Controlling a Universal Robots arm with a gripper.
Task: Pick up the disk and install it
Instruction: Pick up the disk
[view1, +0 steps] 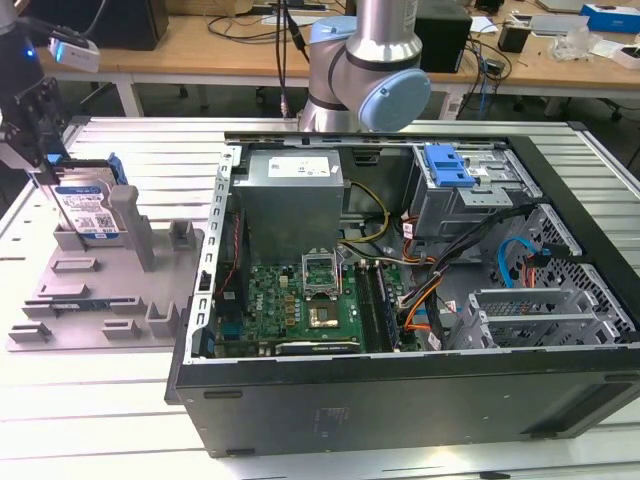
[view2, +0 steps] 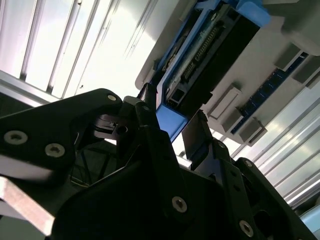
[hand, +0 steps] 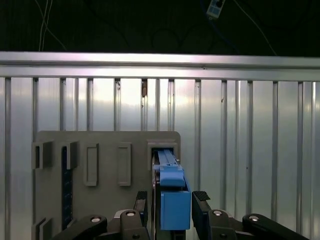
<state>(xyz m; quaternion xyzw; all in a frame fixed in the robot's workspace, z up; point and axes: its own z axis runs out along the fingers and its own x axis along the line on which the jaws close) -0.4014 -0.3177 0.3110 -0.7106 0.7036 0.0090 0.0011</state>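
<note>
The flat silver-grey hard disk in its blue plastic carrier bracket (view1: 88, 212) is not installed yet. It stands on edge in a slot of the grey plastic holding fixture (view1: 100, 300), on the exterior view's left, with its white and blue label facing that camera.

In the second wrist view the disk (view2: 205, 55) shows its connector edge turned upward toward the arm. From that I judge its long axis runs vertically, down into the slot.

My black gripper (view1: 47, 168) is directly above the disk and sits astride the top of it. In the first wrist view the blue end of the carrier (hand: 175, 207) lies right in the middle of the gripper (hand: 172, 200), and the second wrist view shows the same at the gripper (view2: 172, 122). So the disk lies straight below the tool, along the tool's own line of approach. The gripper has not clamped onto the carrier yet; it merely hangs open around it.

The fixture rests on the slatted aluminium table (view1: 100, 420). The open black desktop computer case (view1: 400, 400) lies on its side just beside the fixture, toward the exterior view's right. The grey metal drive bay with a blue latch (view1: 455, 165) is at the case's far corner, well apart from the disk.
</note>
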